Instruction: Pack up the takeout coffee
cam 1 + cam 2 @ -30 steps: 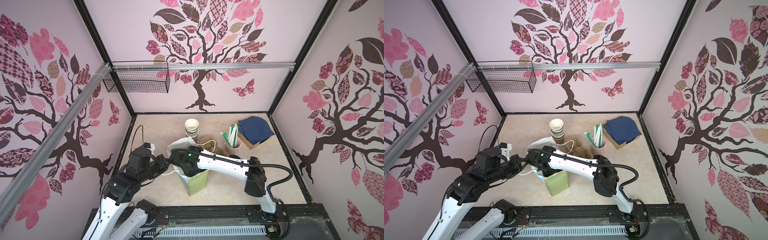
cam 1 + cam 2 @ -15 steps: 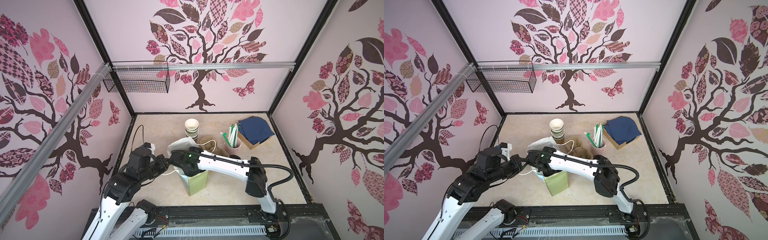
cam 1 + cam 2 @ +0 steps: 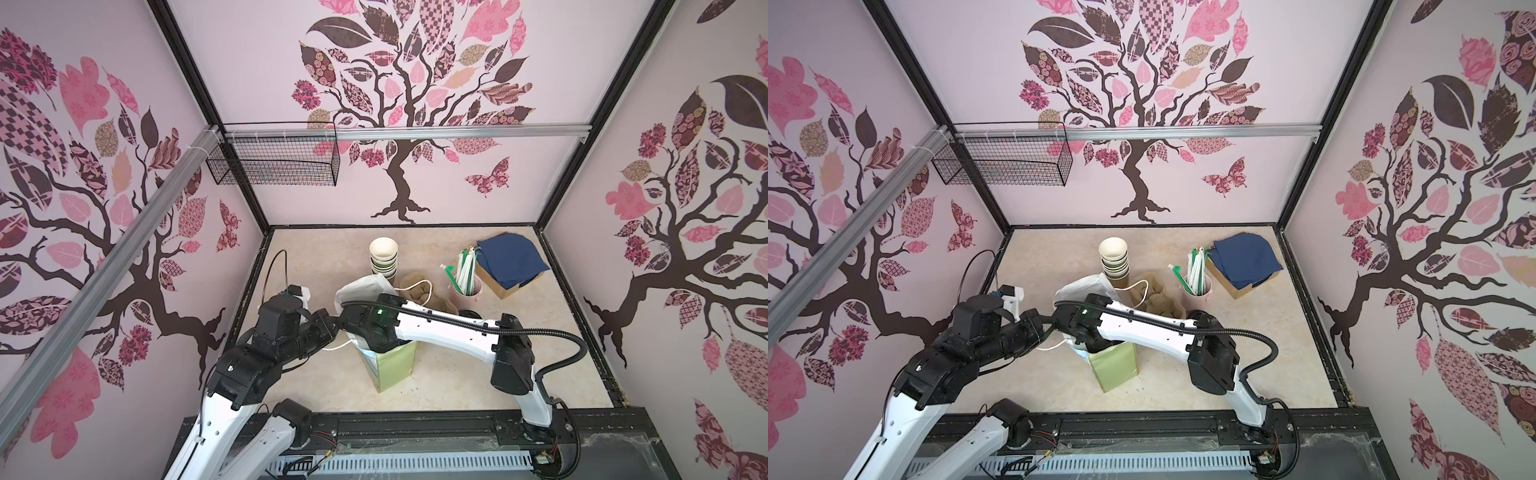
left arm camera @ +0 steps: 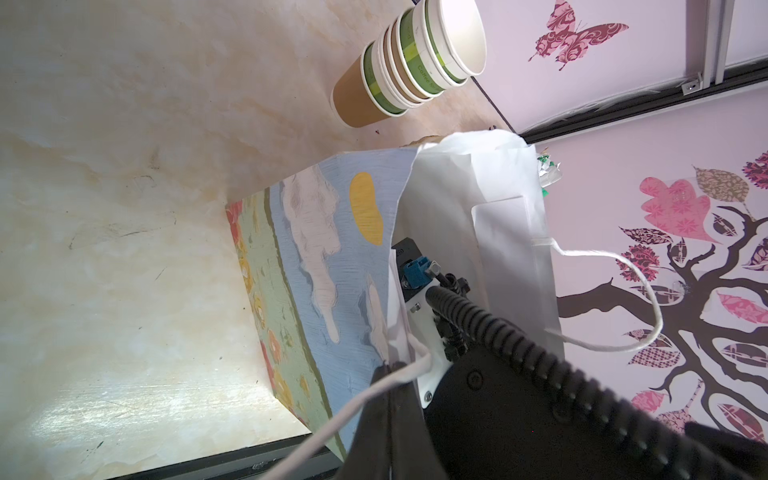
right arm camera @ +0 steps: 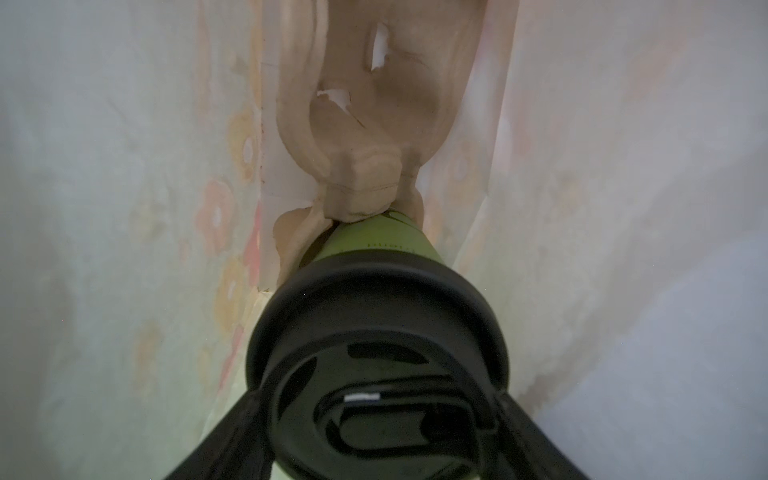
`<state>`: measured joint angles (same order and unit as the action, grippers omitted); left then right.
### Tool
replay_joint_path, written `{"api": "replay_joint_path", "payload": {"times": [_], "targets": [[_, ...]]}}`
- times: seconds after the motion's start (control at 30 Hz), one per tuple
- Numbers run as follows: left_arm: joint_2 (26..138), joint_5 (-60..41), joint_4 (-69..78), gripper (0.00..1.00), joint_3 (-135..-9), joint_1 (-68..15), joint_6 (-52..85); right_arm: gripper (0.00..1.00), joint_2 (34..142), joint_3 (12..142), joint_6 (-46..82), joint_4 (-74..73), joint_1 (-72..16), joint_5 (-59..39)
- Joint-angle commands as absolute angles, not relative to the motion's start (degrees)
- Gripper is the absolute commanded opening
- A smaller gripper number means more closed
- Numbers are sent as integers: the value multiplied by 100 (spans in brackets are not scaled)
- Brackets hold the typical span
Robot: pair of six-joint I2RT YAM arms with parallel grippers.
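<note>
My right gripper (image 5: pixel 382 419) is clamped on the black lid of the takeout coffee (image 5: pixel 376 299), deep inside the paper bag (image 3: pixel 392 365) — the cup's green base touches a beige pulp carrier (image 5: pixel 361 124) there. My left gripper (image 4: pixel 390 382) is pinched together on the bag's rim, beside its white cord handle (image 4: pixel 623 291). The bag stands low-centre in both top views, with the stack of cups (image 3: pixel 383 257) above it in frame.

Stacked paper cups (image 3: pixel 383 259) stand on the table (image 3: pixel 316 266). A pink holder (image 3: pixel 468 291), perhaps of straws, sits just beside a navy cloth (image 3: pixel 509 259).
</note>
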<state>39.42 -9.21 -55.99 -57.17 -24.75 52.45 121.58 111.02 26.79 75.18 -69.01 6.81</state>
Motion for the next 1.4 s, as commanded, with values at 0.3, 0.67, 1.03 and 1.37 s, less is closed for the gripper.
{"api": "replay_joint_path", "payload": {"times": [0.3,0.67,1.03,1.37], "targets": [[3920,-861,-5738,0,-5810,-2487,5115,64,13195,11064,2838,7493,-6961,-198],[3928,-853,-5735,0,-5807,-2487,5098,66,13127,11719,2917,7752,-6886,-176],[3937,-861,-5721,0,-5809,-2487,5097,69,12985,11812,3000,7735,-6864,-177],[3957,-879,-5714,0,-5801,-2487,5089,74,12931,12077,3064,7812,-6864,-175]]}}
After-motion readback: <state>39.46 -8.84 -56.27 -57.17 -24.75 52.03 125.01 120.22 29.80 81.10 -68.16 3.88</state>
